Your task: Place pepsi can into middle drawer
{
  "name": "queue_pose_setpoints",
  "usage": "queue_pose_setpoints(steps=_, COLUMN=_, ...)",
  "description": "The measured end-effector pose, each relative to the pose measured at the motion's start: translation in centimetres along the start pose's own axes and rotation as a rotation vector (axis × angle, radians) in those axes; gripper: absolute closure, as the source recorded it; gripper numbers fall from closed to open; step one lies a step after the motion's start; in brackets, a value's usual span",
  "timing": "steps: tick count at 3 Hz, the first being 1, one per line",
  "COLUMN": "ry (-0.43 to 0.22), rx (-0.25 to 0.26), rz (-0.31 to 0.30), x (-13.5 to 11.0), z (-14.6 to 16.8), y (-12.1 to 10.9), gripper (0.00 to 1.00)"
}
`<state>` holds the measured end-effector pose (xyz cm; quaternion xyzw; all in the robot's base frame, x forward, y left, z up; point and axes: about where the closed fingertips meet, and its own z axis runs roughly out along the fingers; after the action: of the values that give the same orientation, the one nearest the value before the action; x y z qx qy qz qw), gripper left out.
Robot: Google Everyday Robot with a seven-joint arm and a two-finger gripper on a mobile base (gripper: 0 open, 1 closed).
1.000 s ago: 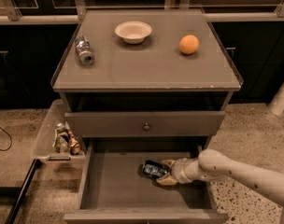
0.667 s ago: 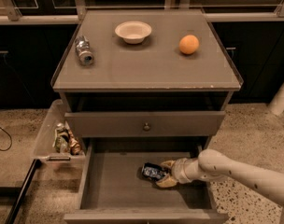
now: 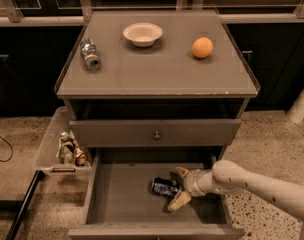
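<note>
The pepsi can point(image 3: 163, 186) lay on its side on the middle drawer point(image 3: 122, 196) floor, its long axis toward the end effector point(image 3: 178, 188), whose spread fingers flanked its near end, apparently ungripped.

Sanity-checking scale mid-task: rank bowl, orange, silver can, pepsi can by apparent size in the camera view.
Bowl
Silver can and orange, too alike to rank
Pepsi can, in the middle drawer at the open pincer, last, but depth differs, so unsure

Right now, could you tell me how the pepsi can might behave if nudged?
The pepsi can lies on its side on the middle drawer floor, so it would probably roll. It is a small drink can, so likely light and easily crushed. The open gripper flanks it from the right.
</note>
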<state>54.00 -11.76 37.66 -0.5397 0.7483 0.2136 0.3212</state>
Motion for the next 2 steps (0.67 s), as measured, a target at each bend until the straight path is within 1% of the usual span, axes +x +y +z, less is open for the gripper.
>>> queue_pose_setpoints(steps=1, ry=0.0, rx=0.0, rz=0.0, x=0.0, z=0.0, y=0.0, gripper=0.0)
queue_pose_setpoints(steps=2, ry=0.01, rx=0.006, rz=0.028, x=0.4, z=-2.4, y=0.6, gripper=0.0)
